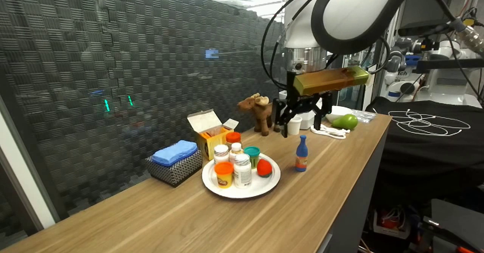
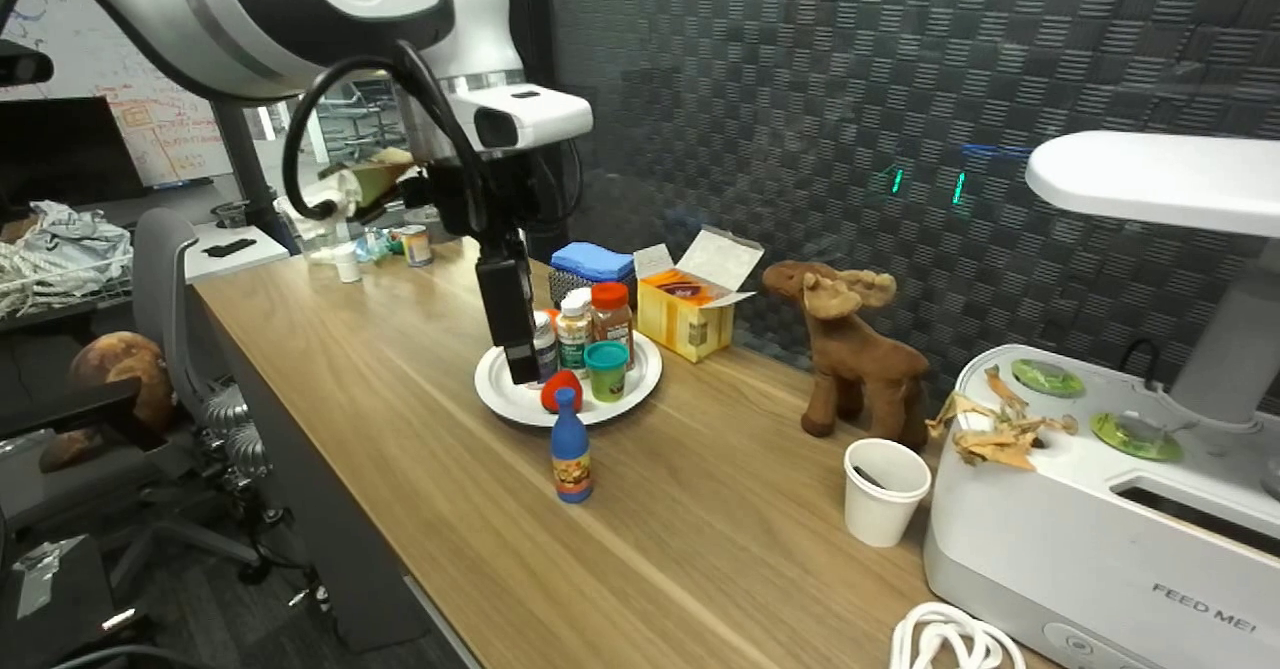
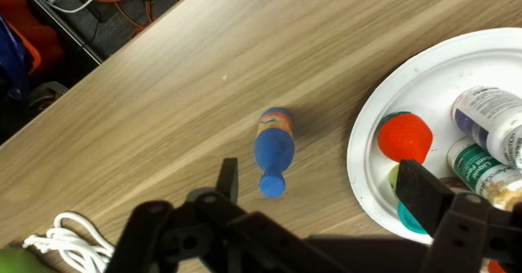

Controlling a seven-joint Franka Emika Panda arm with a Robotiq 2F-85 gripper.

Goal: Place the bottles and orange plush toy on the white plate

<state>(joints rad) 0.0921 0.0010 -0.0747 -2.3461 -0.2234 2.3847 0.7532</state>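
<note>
The white plate (image 1: 247,195) holds several items. On it stand white bottles (image 1: 242,173), a red-capped jar (image 2: 611,319), an orange-lidded tub (image 1: 224,177) and a teal-lidded tub (image 2: 607,374). The orange plush toy (image 3: 405,137), a red-orange lump, lies on the plate near its rim, and it shows in both exterior views. A blue bottle (image 1: 301,154) with an orange label stands upright on the table beside the plate; it also shows in the wrist view (image 3: 274,150). My gripper (image 1: 301,130) is open and empty, above the blue bottle. In the wrist view one finger covers part of the teal-lidded tub.
Behind the plate are an orange-yellow open carton (image 2: 690,319) and a patterned box with a blue cloth (image 1: 176,158). A brown plush moose (image 2: 860,359), a white cup (image 2: 885,494), a white appliance (image 2: 1080,519), white cord (image 1: 331,131) and a green pear (image 1: 346,121) stand farther along.
</note>
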